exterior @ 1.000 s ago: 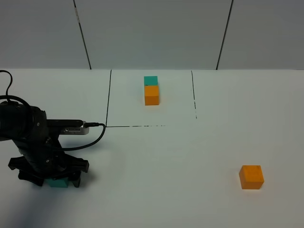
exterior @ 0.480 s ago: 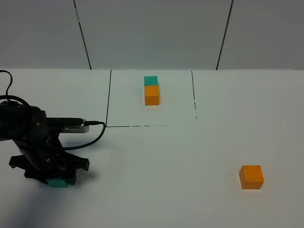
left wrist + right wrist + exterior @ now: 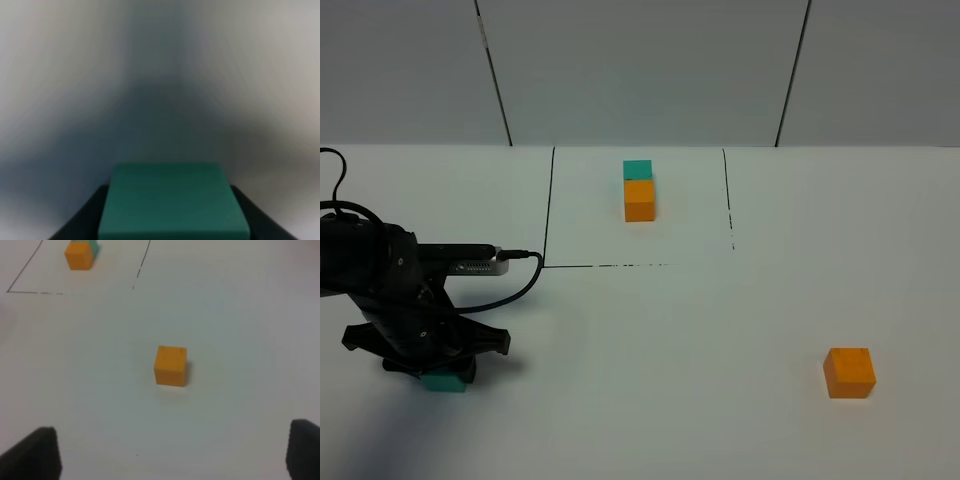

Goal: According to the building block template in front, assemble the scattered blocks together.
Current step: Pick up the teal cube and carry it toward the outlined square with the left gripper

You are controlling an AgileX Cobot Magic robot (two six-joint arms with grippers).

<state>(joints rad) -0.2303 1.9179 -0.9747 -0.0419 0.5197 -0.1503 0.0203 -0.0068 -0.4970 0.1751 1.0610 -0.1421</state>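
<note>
Teal cube [image 3: 172, 200] — inside left claw [image 3: 438, 371]

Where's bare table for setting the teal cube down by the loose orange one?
Bare all around the loose orange cube, widest on the stretch between it and the left tool, which is shut on the teal cube. Also bare in front of the framed template. Crowded only around that tool.
</note>
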